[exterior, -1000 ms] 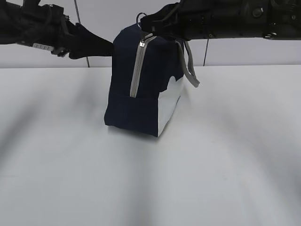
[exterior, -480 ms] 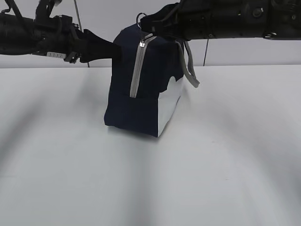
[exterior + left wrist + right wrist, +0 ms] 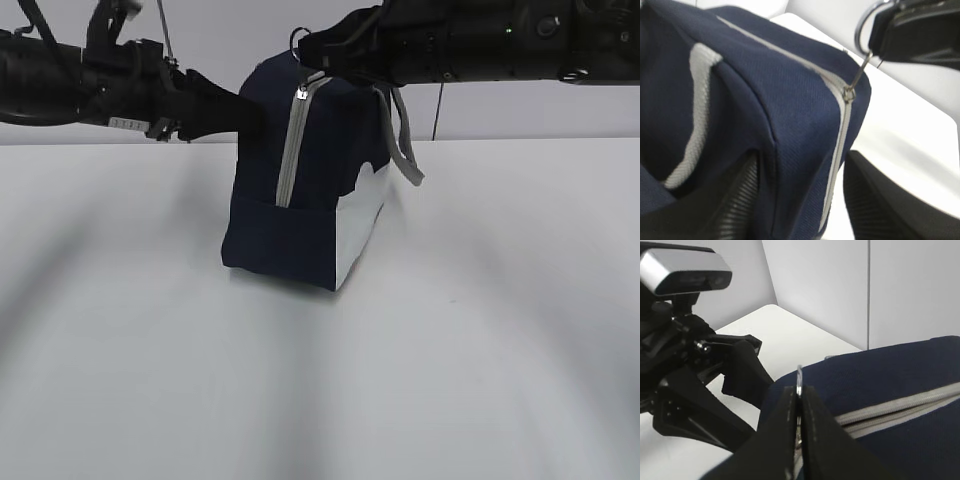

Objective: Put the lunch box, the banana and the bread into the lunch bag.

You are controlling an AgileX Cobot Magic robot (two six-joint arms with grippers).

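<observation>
The navy lunch bag [image 3: 310,200] stands upright on the white table, its grey zipper [image 3: 290,150] closed down the near end. My right gripper [image 3: 310,52] is shut on the metal ring pull [image 3: 300,36] at the bag's top; the ring [image 3: 799,374] sticks up between the pressed fingers [image 3: 812,410]. My left gripper [image 3: 250,115] is open astride the bag's upper left corner [image 3: 790,100]. One finger [image 3: 737,200] lies against the fabric and the other [image 3: 875,200] stands off the zipper [image 3: 837,150]. The lunch box, the banana and the bread are out of view.
A grey webbing handle [image 3: 405,150] hangs down the bag's right side. The bare white table [image 3: 450,350] stretches in front and to both sides. A pale wall [image 3: 520,115] stands close behind the bag.
My left gripper has moved right onto the bag's upper corner and its jaws have narrowed. The right gripper and the bag have stayed still.
</observation>
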